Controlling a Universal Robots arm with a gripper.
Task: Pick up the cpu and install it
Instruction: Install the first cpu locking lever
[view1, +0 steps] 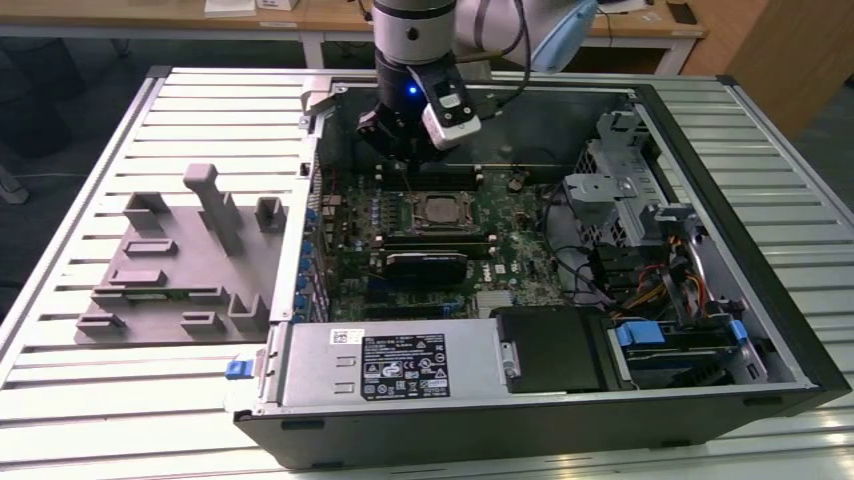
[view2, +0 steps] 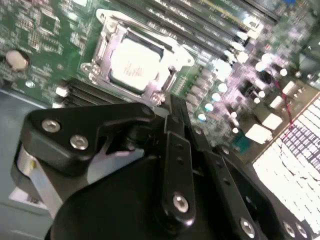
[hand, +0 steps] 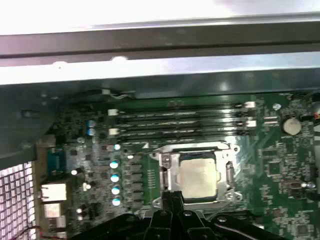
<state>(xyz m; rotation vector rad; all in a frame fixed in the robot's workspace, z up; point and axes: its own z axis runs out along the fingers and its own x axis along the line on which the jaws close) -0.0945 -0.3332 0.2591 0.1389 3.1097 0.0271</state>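
In the socket: the cpu (hand: 197, 175) lies flat, silver face up, inside the metal socket frame (hand: 165, 162).
Direction from tool: just ahead of and below the gripper (hand: 172, 197), whose tips hang by the frame's near edge; I can't tell if they touch.
Gripper: clenched on nothing.
Exterior view: places the gripper above the memory slots (view1: 434, 178), inside the computer case (view1: 534, 420).
Wrist views: show the chip's seating.

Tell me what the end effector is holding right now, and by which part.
Nothing. The cpu sits in the socket, apart from the end effector, which is shut and empty.
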